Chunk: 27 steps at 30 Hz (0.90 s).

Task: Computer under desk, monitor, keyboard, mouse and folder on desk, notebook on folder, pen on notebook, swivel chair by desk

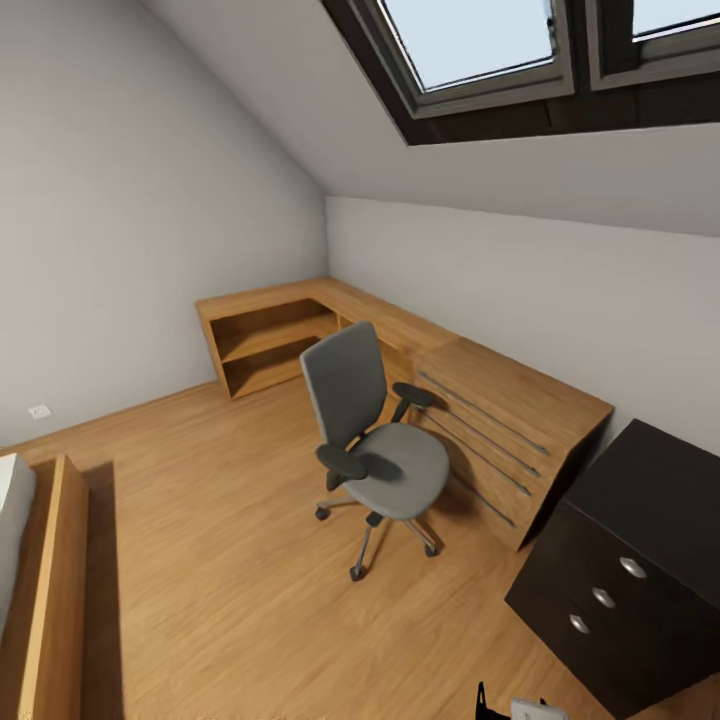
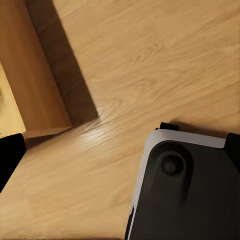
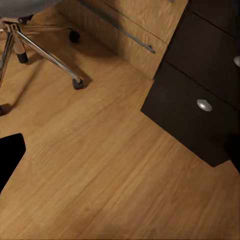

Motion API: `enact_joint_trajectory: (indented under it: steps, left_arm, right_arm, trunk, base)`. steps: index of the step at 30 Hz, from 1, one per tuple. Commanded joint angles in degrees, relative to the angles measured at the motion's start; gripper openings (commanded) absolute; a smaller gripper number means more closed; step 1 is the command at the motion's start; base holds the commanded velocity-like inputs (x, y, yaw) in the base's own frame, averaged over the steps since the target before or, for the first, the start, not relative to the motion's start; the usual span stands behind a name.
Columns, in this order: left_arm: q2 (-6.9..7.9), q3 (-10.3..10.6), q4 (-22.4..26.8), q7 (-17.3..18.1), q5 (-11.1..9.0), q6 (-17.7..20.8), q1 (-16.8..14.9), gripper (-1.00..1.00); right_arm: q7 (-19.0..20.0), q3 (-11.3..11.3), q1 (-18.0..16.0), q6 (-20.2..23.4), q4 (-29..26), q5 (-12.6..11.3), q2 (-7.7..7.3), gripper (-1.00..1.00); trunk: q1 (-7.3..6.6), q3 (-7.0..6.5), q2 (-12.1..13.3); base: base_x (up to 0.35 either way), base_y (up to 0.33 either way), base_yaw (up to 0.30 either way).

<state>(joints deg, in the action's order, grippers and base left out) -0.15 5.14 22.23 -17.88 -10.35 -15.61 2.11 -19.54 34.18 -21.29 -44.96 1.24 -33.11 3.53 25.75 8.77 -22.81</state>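
Head view: the swivel chair stands on the light wood plank floor of the bedroom, its grey seat bare, its back toward the left wall. Just behind it runs a light wooden chest with long metal bar handles, joined at the corner to an open wooden shelf unit. To the right of the chest, touching its end, sits a drawer cabinet, glossy black with round silver knobs on its drawers. A skylight is set in the sloped ceiling. A wooden bed frame shows at the lower left.

Left wrist view: floor planks, a wooden block of furniture and part of the robot's grey and black base. The left end effector's state cannot be told.

Right wrist view: the chair's chrome legs and castors, the chest's drawer front, and the cabinet's dark drawer with a silver knob. The right end effector's state cannot be told either.
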Motion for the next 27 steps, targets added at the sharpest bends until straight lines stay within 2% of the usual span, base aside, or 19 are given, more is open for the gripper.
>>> enact_joint_trajectory:
  steps: [1, 18, 27]
  left_arm:
    - [0.05, 0.5, 0.1, -0.4, -0.5, -0.1, 0.0, 1.00]
    - [-0.02, 0.5, 0.1, -0.4, -0.5, -0.1, 0.0, 1.00]
    - [-0.18, 0.6, 0.1, -0.4, -0.4, -0.2, 0.0, 1.00]
  right_arm:
    - [-1.0, 0.5, -0.1, -0.5, 0.1, 0.0, 0.05, 1.00]
    - [-2.1, 0.5, 0.3, -4.8, 0.2, 0.0, 0.23, 1.00]
    - [-2.1, 0.5, 0.4, -5.5, 0.2, 0.0, 0.24, 1.00]
  trunk:
    - [0.03, 0.10, -0.1]
    - [0.03, 0.12, -0.1]
    - [0.03, 0.31, -0.1]
  base:
    - [0.000, 0.000, 0.281]
    - [0.001, 0.000, 0.281]
    - [0.046, 0.000, 0.281]
